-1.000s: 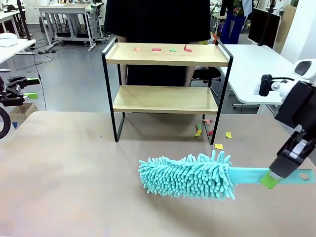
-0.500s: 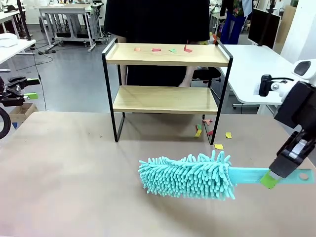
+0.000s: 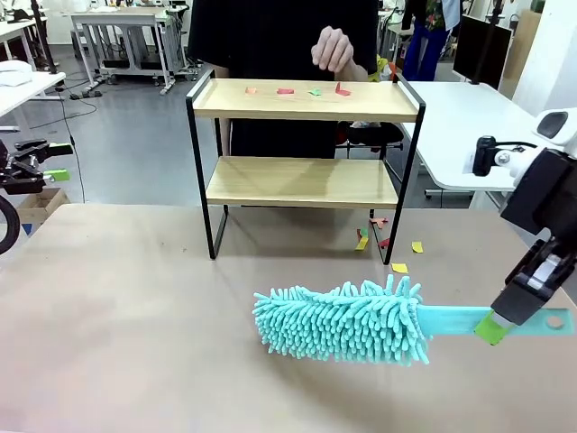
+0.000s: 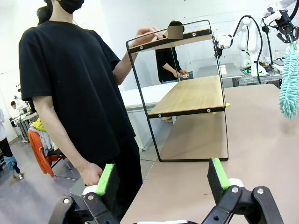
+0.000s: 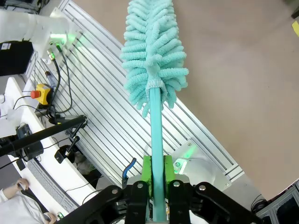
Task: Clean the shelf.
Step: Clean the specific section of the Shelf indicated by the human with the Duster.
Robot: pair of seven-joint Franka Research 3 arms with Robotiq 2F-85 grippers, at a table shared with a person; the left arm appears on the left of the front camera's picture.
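Person's hand (image 3: 334, 47) now up over shelf (image 3: 306, 101)

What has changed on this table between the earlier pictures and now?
The person's hand has come up behind the shelf and now hovers over its top board, near the paper scraps. Nothing was taken hold of or let go. The right claw stays shut on the handle of the teal duster, which has not moved; shelf and scraps are as before.
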